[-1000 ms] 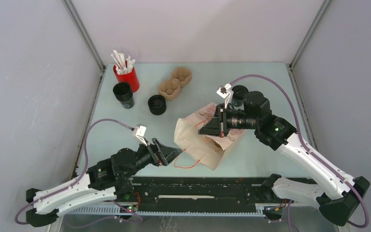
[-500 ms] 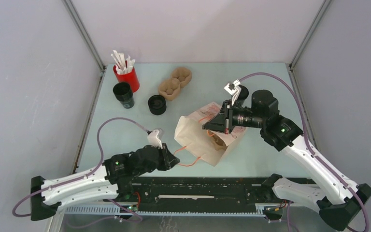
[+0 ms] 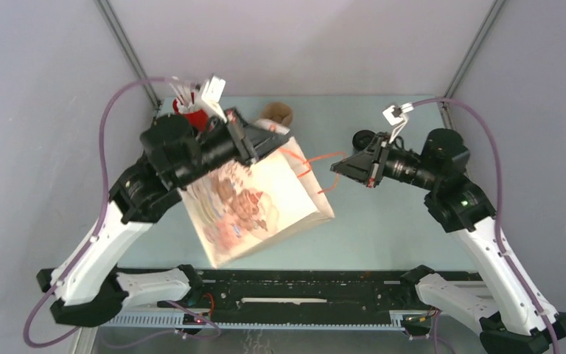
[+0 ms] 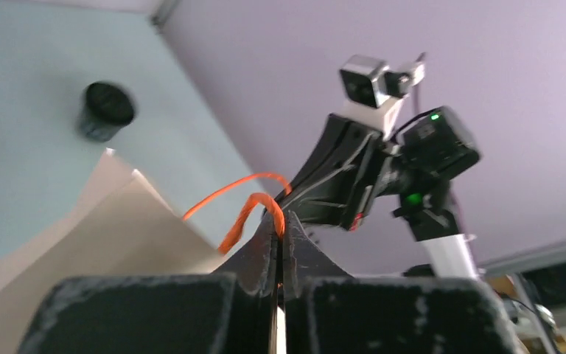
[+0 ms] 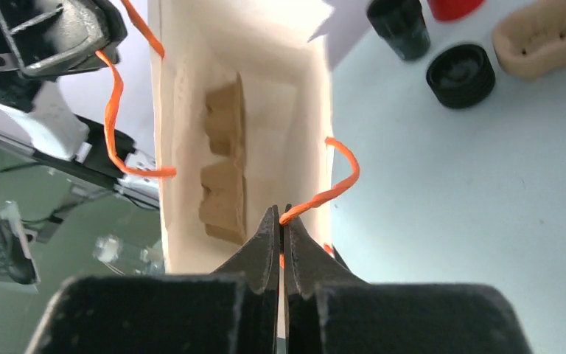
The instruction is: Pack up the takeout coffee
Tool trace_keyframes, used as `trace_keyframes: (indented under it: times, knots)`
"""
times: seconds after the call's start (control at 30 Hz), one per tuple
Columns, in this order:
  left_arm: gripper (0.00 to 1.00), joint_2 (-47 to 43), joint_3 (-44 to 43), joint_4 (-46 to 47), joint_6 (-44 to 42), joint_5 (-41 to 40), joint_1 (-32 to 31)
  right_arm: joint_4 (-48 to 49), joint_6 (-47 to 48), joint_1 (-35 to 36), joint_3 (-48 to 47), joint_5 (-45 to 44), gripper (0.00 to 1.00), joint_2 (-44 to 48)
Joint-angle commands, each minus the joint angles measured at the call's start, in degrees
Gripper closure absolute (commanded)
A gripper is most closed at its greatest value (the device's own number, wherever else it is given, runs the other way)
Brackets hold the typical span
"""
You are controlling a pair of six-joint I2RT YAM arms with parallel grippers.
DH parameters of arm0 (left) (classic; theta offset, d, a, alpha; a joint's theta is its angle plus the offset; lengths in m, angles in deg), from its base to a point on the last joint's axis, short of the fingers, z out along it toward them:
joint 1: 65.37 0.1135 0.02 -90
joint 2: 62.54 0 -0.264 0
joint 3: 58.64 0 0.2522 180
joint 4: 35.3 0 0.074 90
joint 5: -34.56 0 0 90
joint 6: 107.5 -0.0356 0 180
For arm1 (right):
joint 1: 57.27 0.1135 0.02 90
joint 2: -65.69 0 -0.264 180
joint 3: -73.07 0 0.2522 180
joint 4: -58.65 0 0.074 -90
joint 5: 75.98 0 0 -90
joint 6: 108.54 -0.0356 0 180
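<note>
Top external view: holds brown paper bag [image 3: 250, 199] raised and tilted, mouth stretched open between both arms. Pinches left handle [image 4: 239, 203], orange cord, in left gripper [image 3: 274, 140], jaws tight on it. Pinches right handle [image 5: 335, 181] in right gripper [image 3: 337, 168], equally clamped. Leaves takeout coffee [image 3: 362, 138] upright on table just behind right gripper, outside bag. Carries brown cup carrier [image 5: 221, 184] inside bag.

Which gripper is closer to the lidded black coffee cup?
Right. The right gripper is just beside the lidded black coffee cup, on its near-left; the left gripper is well off to its left, beyond the paper bag's opening.
</note>
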Motion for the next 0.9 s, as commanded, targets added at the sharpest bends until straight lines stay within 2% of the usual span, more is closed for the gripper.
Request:
trace_keyframes:
  times: [0.0,0.17,0.27,0.37,0.43,0.53,0.6,0.7,0.8,0.87]
  knots:
    - [1.00,5.7,-8.6,-5.2,-2.7,11.8,0.3,1.7,-3.5,2.3,-6.7,-2.3,1.00,4.0]
    - [1.00,2.2,10.0,-3.4,-1.7,7.4,3.0,0.9,-1.9,2.4,-4.2,-3.9,1.00,6.3]
    - [1.00,-0.7,16.2,-0.4,0.4,6.2,4.1,2.9,-3.3,0.7,-2.1,0.3,1.00,4.8]
    - [1.00,-4.0,15.1,2.8,1.6,8.6,3.3,5.6,-4.8,1.6,-4.0,1.2,1.00,5.6]
    - [1.00,-5.7,13.8,1.7,-0.1,5.0,2.7,7.1,-5.4,2.0,-4.3,2.1,1.00,6.2]
    - [1.00,-6.1,17.7,0.1,-0.9,0.5,3.8,6.5,-4.0,1.8,-1.0,2.3,1.00,5.2]
    - [1.00,-3.7,19.6,-0.1,-1.8,3.7,4.9,7.5,-4.5,0.7,2.4,3.2,1.00,4.3]
    - [1.00,-2.4,16.4,-2.7,-2.8,5.7,5.0,9.1,-6.3,0.0,2.3,3.7,1.00,4.3]
    - [1.00,-6.6,14.8,-2.1,-2.1,6.1,4.3,8.1,-5.1,4.1,-1.8,1.6,1.00,5.5]
    - [1.00,-9.4,17.6,-2.3,-2.0,4.0,4.1,7.8,-4.1,6.4,-1.2,0.3,1.00,5.7]
